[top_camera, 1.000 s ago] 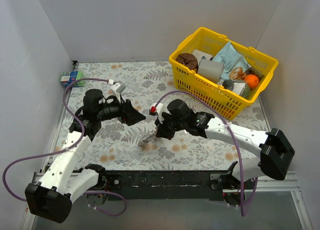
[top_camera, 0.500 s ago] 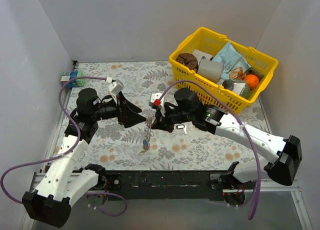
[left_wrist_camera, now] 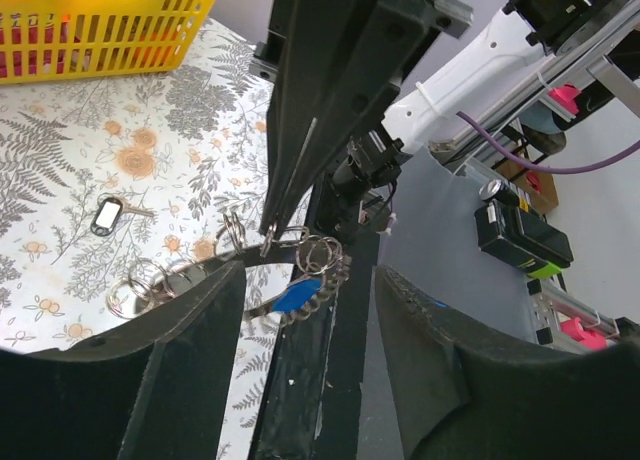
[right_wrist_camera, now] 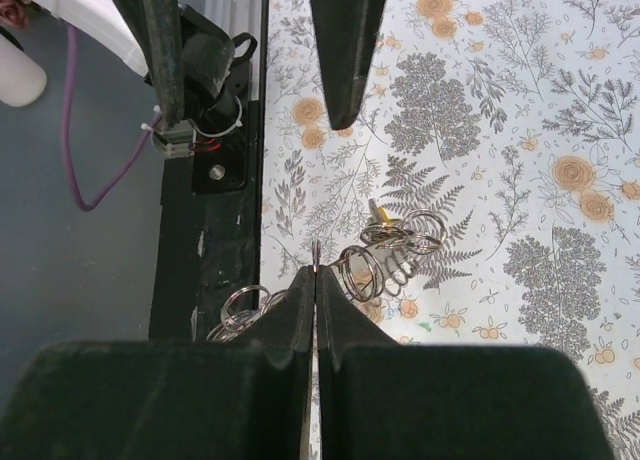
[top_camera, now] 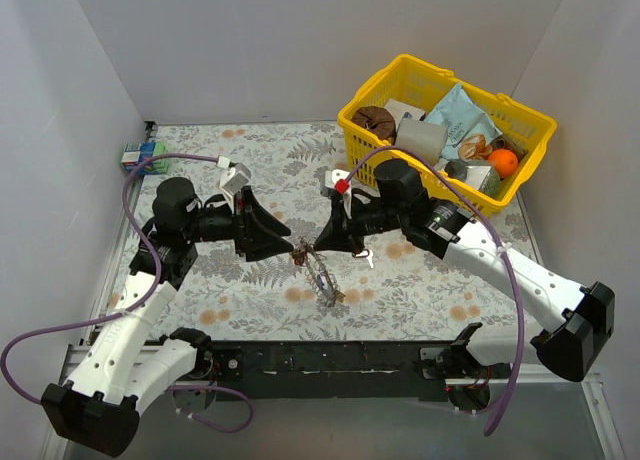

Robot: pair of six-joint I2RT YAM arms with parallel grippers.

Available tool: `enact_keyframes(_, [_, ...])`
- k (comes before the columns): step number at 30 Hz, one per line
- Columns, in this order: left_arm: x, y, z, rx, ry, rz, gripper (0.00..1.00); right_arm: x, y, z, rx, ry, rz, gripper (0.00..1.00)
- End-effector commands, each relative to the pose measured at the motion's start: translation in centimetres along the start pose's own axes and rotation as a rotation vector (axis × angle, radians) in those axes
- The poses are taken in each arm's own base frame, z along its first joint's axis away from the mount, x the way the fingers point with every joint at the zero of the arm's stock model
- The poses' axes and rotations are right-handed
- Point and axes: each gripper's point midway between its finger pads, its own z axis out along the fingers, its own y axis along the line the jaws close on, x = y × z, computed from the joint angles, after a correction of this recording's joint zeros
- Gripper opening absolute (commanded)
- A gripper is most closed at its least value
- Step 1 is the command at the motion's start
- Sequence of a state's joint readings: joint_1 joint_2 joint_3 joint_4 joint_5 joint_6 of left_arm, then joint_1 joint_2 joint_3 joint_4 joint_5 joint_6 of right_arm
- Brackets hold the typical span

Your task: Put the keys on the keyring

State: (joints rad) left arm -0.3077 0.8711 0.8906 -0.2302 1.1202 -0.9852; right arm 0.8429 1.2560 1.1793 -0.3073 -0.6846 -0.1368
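My right gripper is shut on the thin silver keyring, seen edge-on at its closed tips. A bunch of small rings with a yellow-headed key hangs from it. The bunch dangles well above the table. In the left wrist view the keyring is a thin line and a blue-headed key hangs in the bunch. My left gripper is open and empty, its jaws wide apart facing the bunch. A loose key with a white tag lies on the cloth; it also shows in the left wrist view.
A yellow basket full of groceries stands at the back right, close behind my right arm. A small green box sits at the far left edge. The table's black front rail runs below the bunch.
My right gripper has moved up, carrying the keyring with its bunch. My left gripper has swung in toward it, and the two now face each other closely.
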Motion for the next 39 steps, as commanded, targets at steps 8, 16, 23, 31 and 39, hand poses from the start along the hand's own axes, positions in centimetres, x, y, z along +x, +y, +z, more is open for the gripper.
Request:
enact_keyframes(8, [0.1,-0.7,1.3,0.011,0.001,-0.018,0.53,-3.3,1.4,-0.7,-0.123,-0.124,-0.025,0.01])
enact_keyframes(16, [0.6,0.2,2.6,-0.001,0.015,-0.03,0.5,-3.3,1.2,-0.5,-0.135,-0.124,-0.01,0.01])
enact_keyframes(23, [1.5,0.8,3.5,-0.007,0.041,-0.041,0.41,-3.3,0.9,-0.5,-0.129,-0.127,-0.005,0.01])
enact_keyframes(31, [2.4,1.3,3.9,-0.012,0.062,-0.049,0.27,-3.2,0.8,-0.6,-0.133,-0.129,0.0,0.01])
enact_keyframes(39, [2.6,1.3,4.3,-0.005,0.075,-0.053,0.05,-3.0,0.8,-0.6,-0.14,-0.13,0.005,0.01])
